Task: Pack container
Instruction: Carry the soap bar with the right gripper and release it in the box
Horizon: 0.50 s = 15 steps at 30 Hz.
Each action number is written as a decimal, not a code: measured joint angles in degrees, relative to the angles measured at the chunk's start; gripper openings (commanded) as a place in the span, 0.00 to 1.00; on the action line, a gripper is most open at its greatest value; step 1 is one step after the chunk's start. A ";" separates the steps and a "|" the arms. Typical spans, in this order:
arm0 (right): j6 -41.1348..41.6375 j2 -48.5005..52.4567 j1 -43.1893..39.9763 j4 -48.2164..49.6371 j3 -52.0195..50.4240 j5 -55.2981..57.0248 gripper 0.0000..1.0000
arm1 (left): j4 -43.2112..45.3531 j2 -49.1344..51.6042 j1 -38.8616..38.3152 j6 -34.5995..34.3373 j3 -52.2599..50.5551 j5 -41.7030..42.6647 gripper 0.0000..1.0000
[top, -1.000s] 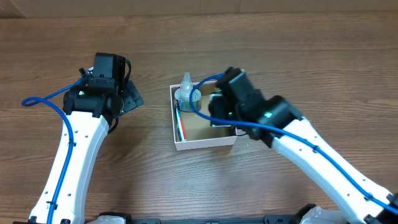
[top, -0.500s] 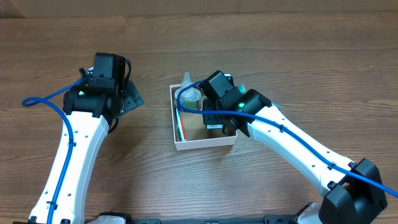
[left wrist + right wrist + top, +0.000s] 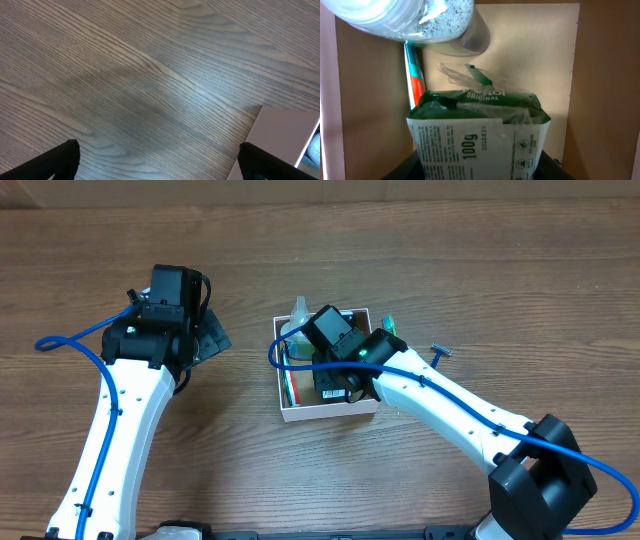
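The container, a shallow square cardboard box with white walls, sits mid-table; its brown floor fills the right wrist view. My right gripper is down inside it, shut on a green and white packet marked 100g. A clear bottle stands at the box's far end, also seen from overhead. A red and teal striped tube lies along the left wall. My left gripper is open and empty over bare wood, left of the box's white wall.
A razor lies on the table right of the box. A small green item sits by the box's far right corner. The right arm crosses over the box's right side.
My right gripper has moved left and down into the box with the packet. The razor, earlier covered by the arm, now shows. The left arm has not moved.
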 measured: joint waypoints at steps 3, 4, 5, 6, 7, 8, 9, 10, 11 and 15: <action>-0.17 0.00 0.00 -0.22 0.00 0.02 0.52 | 0.00 0.00 0.00 0.00 0.00 0.00 1.00; 0.15 0.00 0.00 -0.20 0.00 -0.02 0.58 | 0.02 0.00 0.00 0.00 0.00 0.00 1.00; -0.20 0.00 0.00 -0.31 0.00 -0.07 0.62 | 0.00 0.00 0.00 0.00 0.00 0.00 1.00; -0.46 0.00 0.00 -0.44 0.00 -0.26 0.63 | 0.00 0.00 0.00 0.00 0.00 0.00 1.00; -0.70 0.00 0.00 -0.55 0.04 -0.52 0.64 | 0.00 0.00 0.00 0.00 0.00 0.00 1.00; -0.66 0.00 0.00 -0.85 0.11 -0.70 0.64 | 0.00 0.00 0.00 0.00 0.00 0.00 1.00; -0.74 0.00 0.00 -1.51 0.33 -0.83 0.65 | 0.00 0.00 0.00 0.00 0.02 0.00 1.00; -0.92 -0.11 0.00 -2.16 0.74 -0.94 0.66 | 0.00 0.00 0.00 0.00 0.00 0.00 1.00; -1.03 -0.42 0.00 -2.51 1.09 -1.01 0.67 | 0.00 0.00 0.00 0.00 0.00 0.00 1.00; -1.29 -4.11 0.00 -4.85 2.40 -0.98 0.70 | 0.00 0.00 0.00 0.00 0.00 0.00 1.00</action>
